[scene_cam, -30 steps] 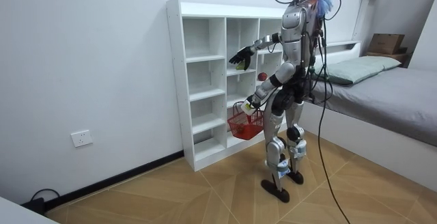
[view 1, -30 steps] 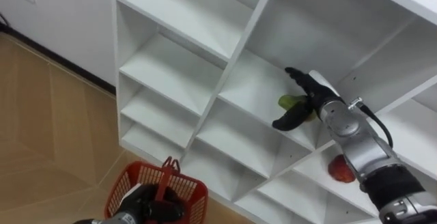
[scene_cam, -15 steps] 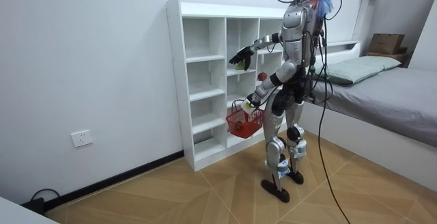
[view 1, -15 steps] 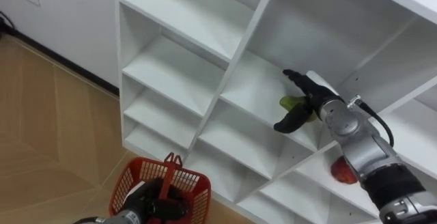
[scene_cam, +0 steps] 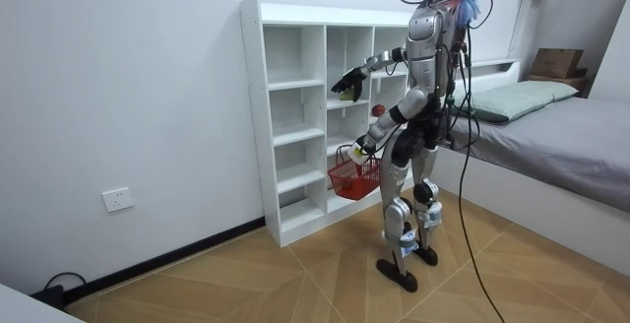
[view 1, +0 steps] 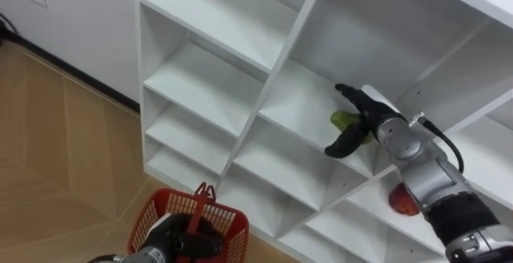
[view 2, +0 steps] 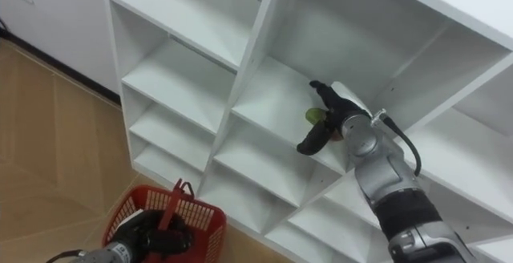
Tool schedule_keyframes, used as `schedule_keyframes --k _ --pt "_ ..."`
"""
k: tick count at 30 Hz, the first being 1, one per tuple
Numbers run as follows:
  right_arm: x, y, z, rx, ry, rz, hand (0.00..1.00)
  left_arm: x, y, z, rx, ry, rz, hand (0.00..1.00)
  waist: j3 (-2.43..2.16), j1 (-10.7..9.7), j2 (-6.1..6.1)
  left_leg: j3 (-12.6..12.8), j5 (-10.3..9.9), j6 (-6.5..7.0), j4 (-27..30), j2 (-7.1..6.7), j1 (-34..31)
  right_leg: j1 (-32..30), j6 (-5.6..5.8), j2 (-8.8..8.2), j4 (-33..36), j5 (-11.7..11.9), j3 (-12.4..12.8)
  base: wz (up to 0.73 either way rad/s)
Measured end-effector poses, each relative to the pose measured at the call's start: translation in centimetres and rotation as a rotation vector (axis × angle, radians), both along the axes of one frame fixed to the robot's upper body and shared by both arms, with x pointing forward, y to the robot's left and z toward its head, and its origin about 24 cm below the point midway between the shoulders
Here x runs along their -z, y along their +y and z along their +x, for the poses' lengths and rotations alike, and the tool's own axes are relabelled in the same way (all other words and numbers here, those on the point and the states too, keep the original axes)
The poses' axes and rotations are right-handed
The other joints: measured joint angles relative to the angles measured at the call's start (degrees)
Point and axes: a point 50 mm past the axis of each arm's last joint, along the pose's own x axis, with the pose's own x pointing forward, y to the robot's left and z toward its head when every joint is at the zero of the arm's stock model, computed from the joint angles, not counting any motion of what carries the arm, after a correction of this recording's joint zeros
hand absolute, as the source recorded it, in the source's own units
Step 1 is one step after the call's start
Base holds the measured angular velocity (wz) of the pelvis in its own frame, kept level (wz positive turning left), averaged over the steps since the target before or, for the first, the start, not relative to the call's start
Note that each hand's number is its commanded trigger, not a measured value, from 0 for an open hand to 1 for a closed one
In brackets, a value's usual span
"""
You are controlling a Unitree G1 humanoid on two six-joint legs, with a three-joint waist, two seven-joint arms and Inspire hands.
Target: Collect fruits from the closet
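Now we stand close before the white closet [view 1: 240, 127], on the wooden floor [view 1: 56, 151], upright and facing its open compartments; in the room view a bed [scene_cam: 551, 126] lies behind us, towards that view's right. Our right arm reaches up and forward into a compartment of the middle column; our right hand [view 1: 365, 115] is at the green fruit [view 1: 341, 119], which sits near the front edge of that shelf. The hand is spread wide, its fingers stretched above the fruit and its thumb pointing down below it, so that the fruit lies in the gap before the palm; the fingers are not closed on it, and whether the palm touches it we cannot tell. A red fruit [view 1: 398, 202] rests on a lower shelf in the next column to our right, partly hidden behind our forearm and well apart from the hand. Down at our left side, our left hand [view 1: 168, 243] is curled tight round the handle [view 1: 198, 201] of the red basket [view 1: 228, 223]; the basket hangs from that grip, low in front of the closet's bottom compartments and clear of the floor; what lies inside it we cannot make out.
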Motion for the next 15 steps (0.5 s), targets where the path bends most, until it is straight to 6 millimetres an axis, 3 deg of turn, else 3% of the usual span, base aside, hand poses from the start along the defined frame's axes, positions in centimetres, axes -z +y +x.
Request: schedule_keyframes --k 15 --pt "1.3 -1.0 -0.5 0.151 -0.025 0.024 0.00 0.0 0.0 0.0 0.002 0.004 0.001 1.00 0.07 0.40 0.14 -0.14 0.00 0.00 0.10 -0.01 -0.24 0.00 0.00 -0.03 -0.02 0.00 -0.25 0.00"
